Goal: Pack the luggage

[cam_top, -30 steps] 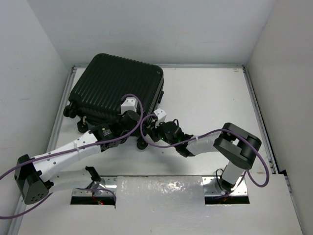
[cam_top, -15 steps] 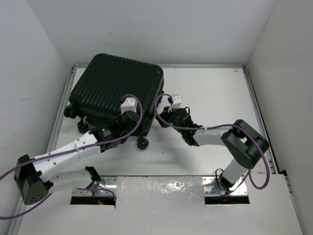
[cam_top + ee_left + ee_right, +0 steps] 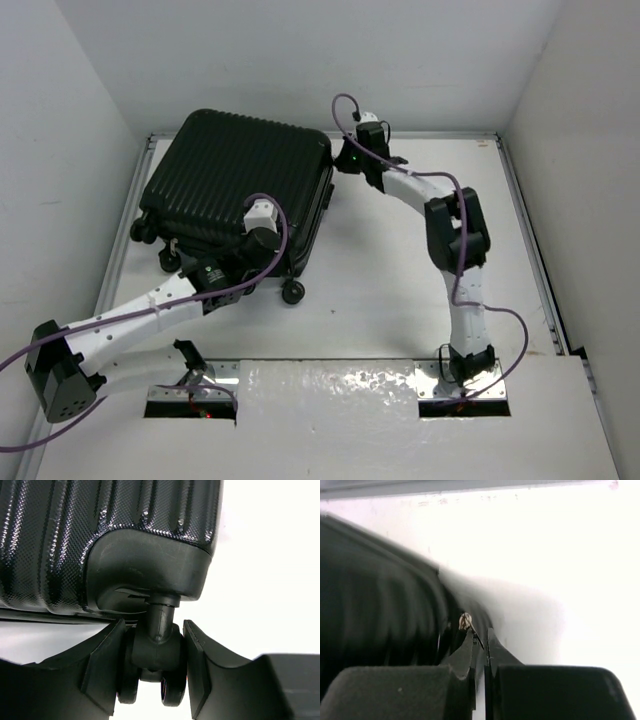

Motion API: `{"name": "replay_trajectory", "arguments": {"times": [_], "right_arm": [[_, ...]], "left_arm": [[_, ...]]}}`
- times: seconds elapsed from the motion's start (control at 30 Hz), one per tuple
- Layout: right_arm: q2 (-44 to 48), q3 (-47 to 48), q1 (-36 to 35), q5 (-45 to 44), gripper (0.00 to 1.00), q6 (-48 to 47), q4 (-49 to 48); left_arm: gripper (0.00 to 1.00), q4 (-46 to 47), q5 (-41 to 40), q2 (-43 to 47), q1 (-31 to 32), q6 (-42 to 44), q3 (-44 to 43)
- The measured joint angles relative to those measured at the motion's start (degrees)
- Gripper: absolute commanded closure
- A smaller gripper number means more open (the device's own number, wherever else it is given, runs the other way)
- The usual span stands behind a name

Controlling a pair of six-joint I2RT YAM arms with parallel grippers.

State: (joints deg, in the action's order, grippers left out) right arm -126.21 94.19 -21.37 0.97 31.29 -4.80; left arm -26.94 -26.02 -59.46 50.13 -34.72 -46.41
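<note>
The luggage [image 3: 225, 180] is a black ribbed suitcase lying closed at the table's back left. My left gripper [image 3: 268, 258] is at its near right corner. In the left wrist view the gripper [image 3: 152, 666] is shut on a black caster wheel [image 3: 156, 647], one pad on each side. My right gripper [image 3: 343, 162] is stretched to the suitcase's far right corner. In the right wrist view its jaws [image 3: 480, 639] are shut on a thin metal zipper pull [image 3: 466, 622] at the blurred shell's edge [image 3: 380, 595].
Another wheel [image 3: 292, 292] sticks out at the suitcase's near edge, and two more [image 3: 150, 240] at its left. White walls enclose the table on three sides, with a metal rail [image 3: 440, 134] along the back. The right arm's elbow [image 3: 455, 225] stands over the table's right side.
The right arm has swung from the suitcase's near right corner along its right side to the far right corner, jaws staying shut. The left arm and the suitcase have held still.
</note>
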Motion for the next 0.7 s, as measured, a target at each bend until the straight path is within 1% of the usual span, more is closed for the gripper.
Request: {"name": "replay_trajectory", "arguments": {"times": [0.03,0.07,0.1,0.13,0.17,0.2,0.23,0.27,0.3,0.33,0.37,0.4,0.43,0.57,0.63,0.7], "right_arm": [[-2.95,5.05,0.44,0.9,1.0,-0.09,2.29],[-7.28,12.98,0.79,2.54,0.98,-0.5,8.24],[-12.85,23.08,1.18,4.81,0.79,-1.31,12.72],[-17.94,31.95,1.44,6.69,0.71,-1.79,16.26],[-21.66,37.62,1.77,8.04,0.67,-2.21,16.35],[-23.5,39.21,2.14,8.46,0.59,-2.51,14.82],[-23.39,36.5,2.73,9.2,0.55,-2.51,12.46],[-20.13,28.02,3.56,9.9,0.52,-2.51,7.78],[-16.92,20.0,4.35,10.14,0.5,-2.34,5.57],[-13.51,11.43,5.14,10.23,0.44,-2.21,2.89],[-10.34,4.2,5.9,10.14,0.4,-2.05,1.49],[-8.31,-0.33,6.62,10.16,0.38,-1.92,0.9],[-6.56,-2.99,7.3,10.6,0.31,-1.97,-0.55],[0.13,-7.8,7.67,9.81,0.2,-1.81,-2.99],[4.24,-10.14,7.1,9.81,0.17,-1.66,-4.37],[7.58,-12.48,6.75,9.92,0.16,-1.6,-5.99]], "left_arm": [[1.0,0.63,0.15,0.0,-0.09,0.02,0.11],[1.0,1.6,0.28,0.0,-0.2,0.02,0.24],[1.0,2.29,0.37,0.24,-0.24,0.0,0.26],[1.0,2.91,0.59,0.79,-0.31,-0.09,0.26],[0.94,2.82,0.98,1.9,-0.17,-0.09,0.13],[0.62,1.79,1.62,3.08,-0.09,-0.04,0.13],[0.52,0.31,1.62,4.0,0.15,-0.07,0.13],[0.48,-1.7,1.46,4.55,0.22,-0.04,-0.11],[0.37,-3.98,1.03,4.9,0.22,-0.02,-0.63],[0.25,-7.04,0.37,5.22,0.22,0.04,-1.73],[0.06,-9.79,-0.61,5.33,0.22,0.26,-3.34],[0.02,-11.91,-1.64,5.27,0.2,0.37,-5.14],[0.01,-14.47,-3.26,5.03,0.17,-0.13,-7.8],[0.0,-22.23,-12.17,2.01,-1.99,-1.86,-21.7],[0.0,-22.58,-12.02,-0.04,-10.36,-0.55,-29.07],[0.0,-21.62,-11.15,-2.12,-20.83,0.98,-33.9]]}}
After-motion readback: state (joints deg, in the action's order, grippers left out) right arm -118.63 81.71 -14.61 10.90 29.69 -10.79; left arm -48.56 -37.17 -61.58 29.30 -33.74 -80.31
